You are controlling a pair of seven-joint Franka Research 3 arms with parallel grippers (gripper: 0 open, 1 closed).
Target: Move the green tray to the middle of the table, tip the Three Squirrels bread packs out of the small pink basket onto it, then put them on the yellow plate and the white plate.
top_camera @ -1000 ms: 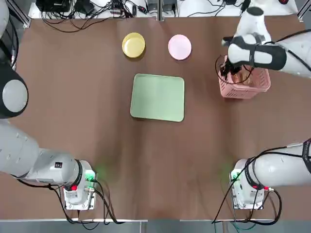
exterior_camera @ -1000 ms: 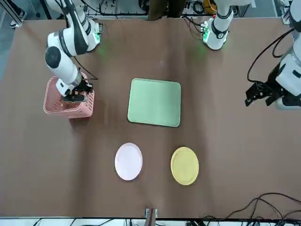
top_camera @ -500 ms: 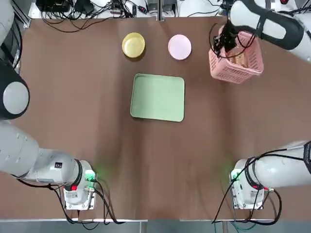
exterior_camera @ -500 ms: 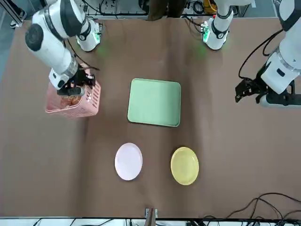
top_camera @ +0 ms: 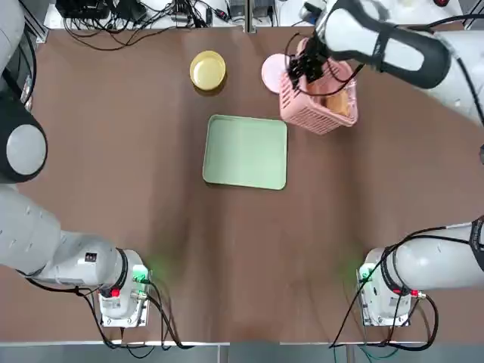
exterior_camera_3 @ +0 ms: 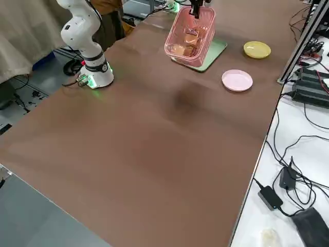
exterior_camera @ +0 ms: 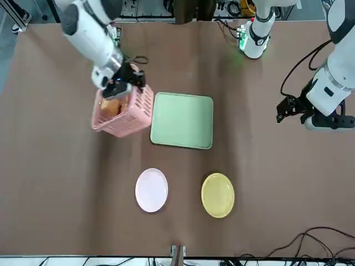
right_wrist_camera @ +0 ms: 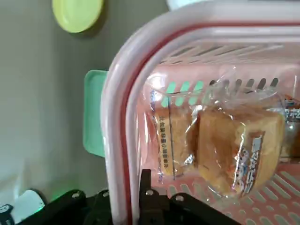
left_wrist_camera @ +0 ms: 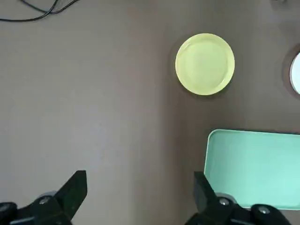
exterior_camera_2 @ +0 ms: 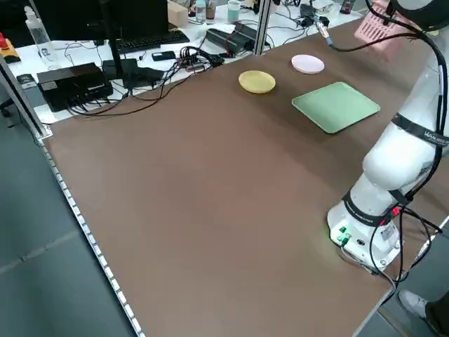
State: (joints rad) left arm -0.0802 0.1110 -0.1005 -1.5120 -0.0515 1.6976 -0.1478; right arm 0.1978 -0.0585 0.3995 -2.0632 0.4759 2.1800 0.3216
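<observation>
- Above the tabletop (top_camera: 113, 151), at the upper right of the overhead frame, the right hand (top_camera: 304, 66) is holding the pink basket (top_camera: 321, 106) off the surface, its fingers pinched tight on the basket's rim.
- Seen from across the tabletop, the basket (exterior_camera: 123, 113) is hanging tilted just beside the left edge of the green tray (exterior_camera: 183, 120), with that hand (exterior_camera: 123, 83) gripping its upper rim.
- Inside the basket, the bread packs (right_wrist_camera: 220, 150) are lying against the slotted wall; in the right side frame they (exterior_camera_3: 187, 41) are showing through the open top.
- At the middle of the overhead frame the tray (top_camera: 246, 151) is sitting flat on the tabletop with nothing on it.
- Beyond the tray, toward the top of the overhead frame, the yellow plate (top_camera: 208, 70) is sitting bare, well apart from the basket.
- Beside it, the white plate (top_camera: 272, 72) is showing only partly, the lifted basket covering its right side in that frame; from across the tabletop the same plate (exterior_camera: 151, 190) is in full sight and bare.
- At the right edge of the frame taken from across, the left hand (exterior_camera: 292, 110) is hovering over the tabletop, holding nothing, its fingers (left_wrist_camera: 75, 187) standing wide apart.
</observation>
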